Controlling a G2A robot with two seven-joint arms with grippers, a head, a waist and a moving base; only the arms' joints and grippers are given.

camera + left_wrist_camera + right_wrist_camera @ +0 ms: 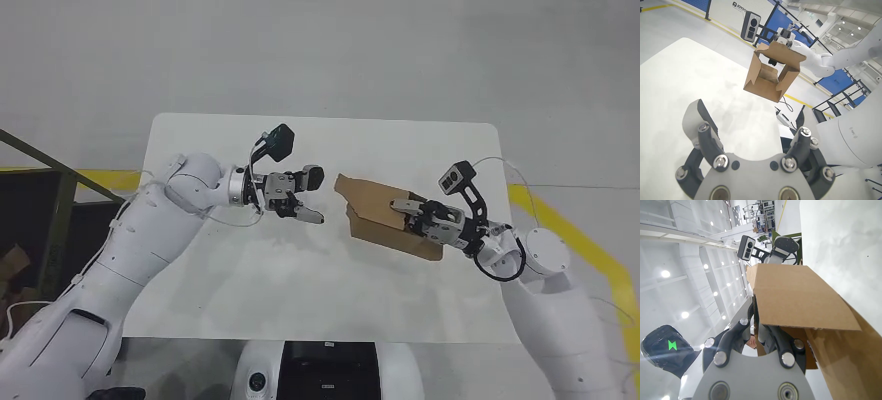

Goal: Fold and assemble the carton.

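The brown carton (385, 214) is held up over the right half of the white table (230, 280), partly unfolded into a tube with its open end toward the left arm. In the left wrist view the carton (772, 75) shows its hollow inside and loose flaps. My right gripper (408, 208) is shut on a wall of the carton (798, 298), one finger inside and one outside. My left gripper (308, 198) stands open a short way to the left of the carton, nothing between its fingers (704, 115).
The white table's bare middle and front lie below both arms. A dark green frame (40, 190) stands off the table's left edge. Yellow floor tape (570, 235) runs past the right side.
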